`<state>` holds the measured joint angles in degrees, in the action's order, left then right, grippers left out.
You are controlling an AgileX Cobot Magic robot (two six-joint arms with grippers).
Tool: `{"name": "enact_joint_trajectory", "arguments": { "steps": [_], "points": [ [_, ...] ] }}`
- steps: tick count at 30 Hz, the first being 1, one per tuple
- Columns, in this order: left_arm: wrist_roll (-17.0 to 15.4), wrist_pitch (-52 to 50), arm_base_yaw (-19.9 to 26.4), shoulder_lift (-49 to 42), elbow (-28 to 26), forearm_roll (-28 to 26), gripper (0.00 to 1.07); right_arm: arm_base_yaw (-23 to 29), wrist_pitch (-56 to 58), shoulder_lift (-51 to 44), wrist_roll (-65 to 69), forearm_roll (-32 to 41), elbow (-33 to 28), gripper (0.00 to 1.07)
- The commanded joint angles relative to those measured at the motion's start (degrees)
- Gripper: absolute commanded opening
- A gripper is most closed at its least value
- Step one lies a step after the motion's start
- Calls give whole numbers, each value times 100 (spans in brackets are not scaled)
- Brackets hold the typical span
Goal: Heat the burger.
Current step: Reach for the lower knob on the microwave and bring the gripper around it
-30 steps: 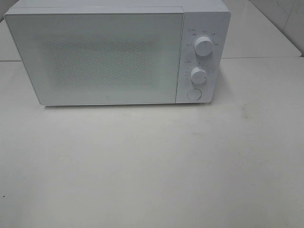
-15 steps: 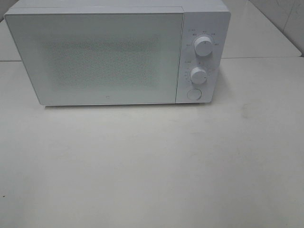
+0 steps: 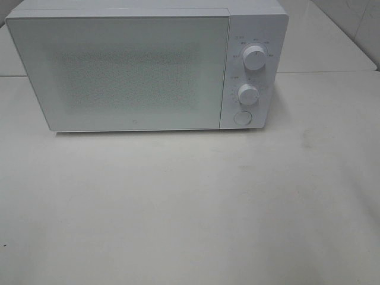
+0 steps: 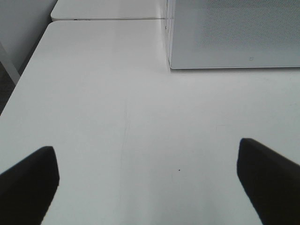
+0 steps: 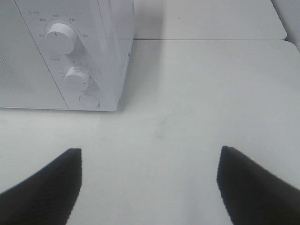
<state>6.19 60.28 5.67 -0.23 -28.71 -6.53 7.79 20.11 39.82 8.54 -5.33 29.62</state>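
**Desk** [image 3: 190,208]: flat matt white surface, faintly scuffed, filling the lower two thirds of the high view.

**Microwave** [image 3: 255,24]: white boxy casing in the upper half of the frame. It faces the arms, judged so that the door and controls are reachable.

**Door** [image 3: 119,71]: shut, with a speckled mesh panel that cannot be seen through.

**Burger:** not in view in any picture. Whether it sits behind the door cannot be told.

**Left tool** [image 4: 147,159] and **right tool** [image 5: 150,157]: dark fingers spread wide, holding nothing, hovering over bare desk.

**Upper knob** [image 3: 255,57] and **lower knob** [image 3: 248,94]: round, smooth white plastic.

**Button** [image 3: 241,117]: small flat disc beneath the knobs.

left hand [image 4: 145,146] and right hand [image 5: 150,150] spread wide.
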Motion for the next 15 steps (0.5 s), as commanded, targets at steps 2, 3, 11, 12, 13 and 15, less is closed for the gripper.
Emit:
{"name": "enact_joint_trajectory", "arguments": {
  "steps": [2,3,11,12,13,15],
  "points": [
    [-23,-74,11,-155,17,-34,98,-40,-642,453,-52,0,-23,76],
    [-23,-74,11,-155,17,-34,98,-40,-945,728,-52,0,-23,76],
    [-23,-74,11,-155,17,-34,98,-40,-2424,1684,46,-6,-23,76],
    [-23,-74,11,-155,17,-34,98,-40,-2424,1684,46,-6,-23,76],
    [-23,-74,11,-155,17,-34,98,-40,-2762,1879,57,-6,-23,76],
    [-23,-74,11,-155,17,-34,98,-40,-2934,1982,57,-6,-23,76]
  ]
}}
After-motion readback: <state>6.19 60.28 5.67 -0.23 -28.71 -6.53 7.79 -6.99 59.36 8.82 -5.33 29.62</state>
